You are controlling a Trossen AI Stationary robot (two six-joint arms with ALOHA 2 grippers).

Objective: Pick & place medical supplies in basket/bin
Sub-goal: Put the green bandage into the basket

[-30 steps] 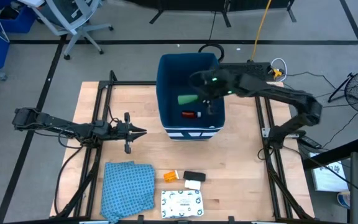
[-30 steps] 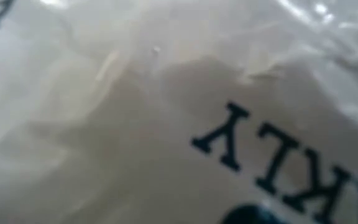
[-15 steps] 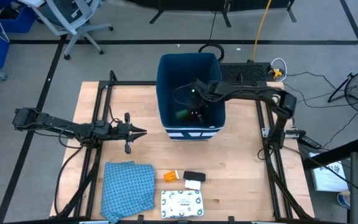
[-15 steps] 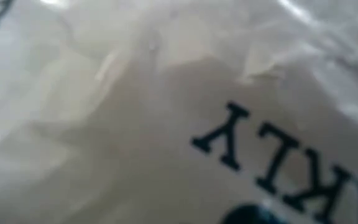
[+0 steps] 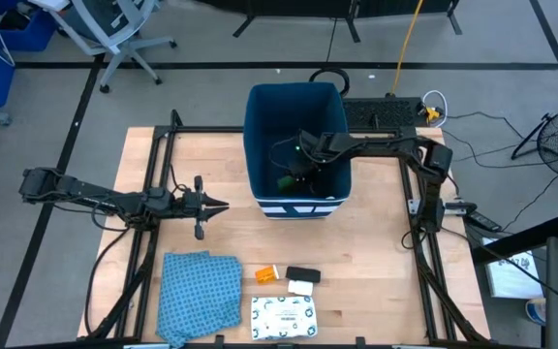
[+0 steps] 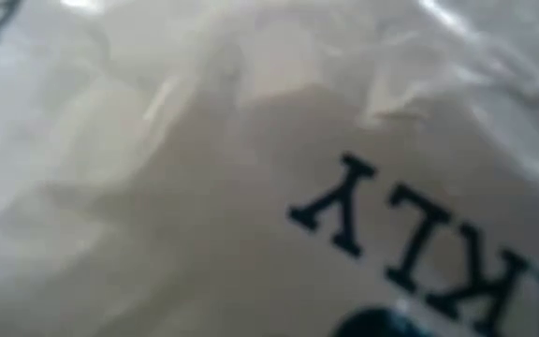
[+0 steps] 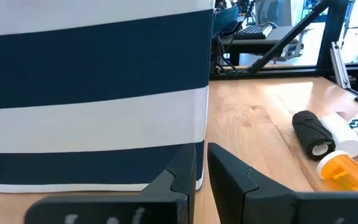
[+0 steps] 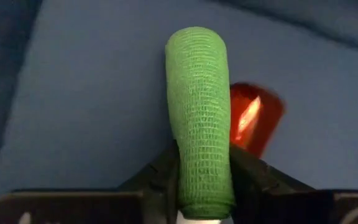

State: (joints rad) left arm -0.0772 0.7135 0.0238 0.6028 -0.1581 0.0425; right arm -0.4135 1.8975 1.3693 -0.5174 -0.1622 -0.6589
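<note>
Two arms: the right one is reaching down into the bin (image 5: 295, 107); the left one is waiting over the table's left side.
Right gripper (image 8: 204, 186): is clamping a green roll (image 8: 199, 118) between its fingers, inside the bin, just beside a red tube (image 8: 253, 118).
Left gripper (image 7: 201, 163): is pointing at the bin's striped wall, fingers nearly together, holding nothing.
Table: black roll (image 7: 311, 132), orange bottle (image 7: 347, 171), white pouch (image 5: 284, 317) and blue cloth (image 5: 200, 291) are lying near the front edge.

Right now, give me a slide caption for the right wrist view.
Right gripper holds a green bandage roll inside the blue bin, above a red tube.
</note>
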